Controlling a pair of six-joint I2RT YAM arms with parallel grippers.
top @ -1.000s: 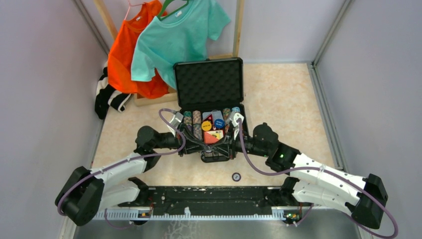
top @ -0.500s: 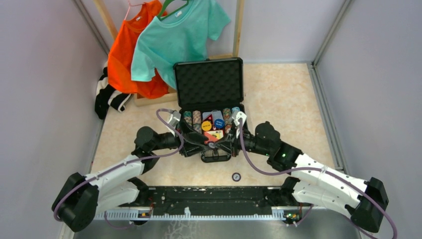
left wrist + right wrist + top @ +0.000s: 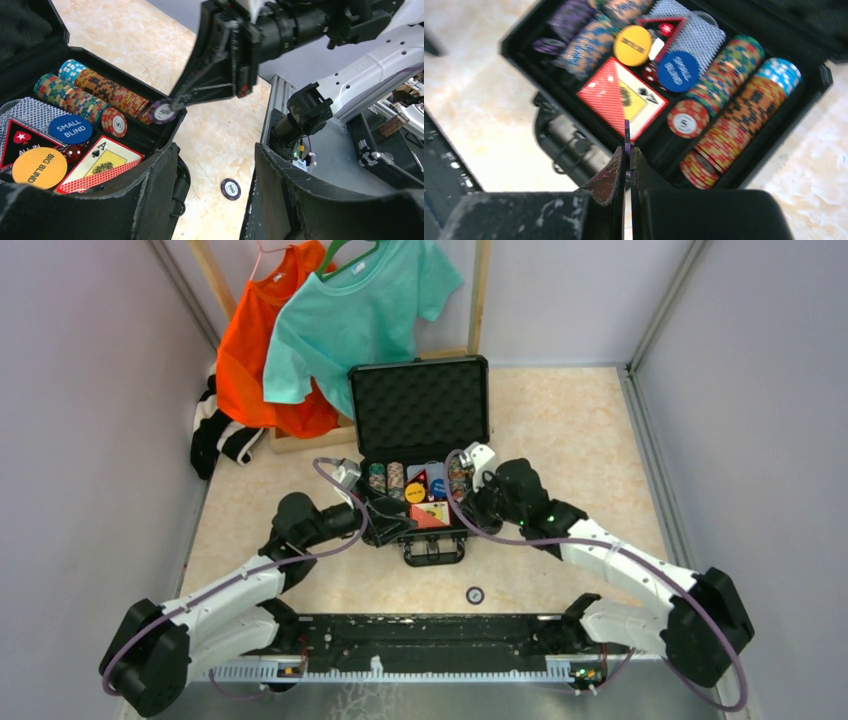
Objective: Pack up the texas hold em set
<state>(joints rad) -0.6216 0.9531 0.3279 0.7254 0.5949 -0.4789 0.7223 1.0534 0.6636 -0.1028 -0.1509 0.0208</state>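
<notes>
So, right gripper (image 3: 627, 150): the fingers are pinched tight on a thin purple chip (image 3: 162, 111), held by its edge.
Where that chip is: just over the 3 o'clock side of the briefcase (image 3: 774, 142), above the chip rows there.
Left gripper (image 3: 215, 150): the fingers are wide apart with nothing between them, near the 8 o'clock corner of the briefcase.
Briefcase look: black and hard, lying open on the table (image 3: 560, 440), at 12 o'clock from the arm bases.
Lid (image 3: 420, 405): stands up at the 12 o'clock side, lined with bumpy black foam.
Handle (image 3: 435, 550): on the 6 o'clock side.
Right chip rows (image 3: 734, 100): two rows on their sides, with blue, orange, red and green mixed.
Left chip rows (image 3: 584, 40): blurry, purple and tan.
Middle of the briefcase: a red-orange card box (image 3: 621, 97) with an ace on it, a yellow button (image 3: 39, 167) saying BIG BLIND, a blue button (image 3: 70, 129) saying SMALL BLIND, a black and red triangle (image 3: 20, 142) saying ALL IN, red dice (image 3: 72, 152) between them, and a card pack (image 3: 30, 110) with a blue criss-cross back.
Loose chip (image 3: 230, 189): dark, marked 500, flat on the table at 5 o'clock from the handle, apart from the briefcase.
</notes>
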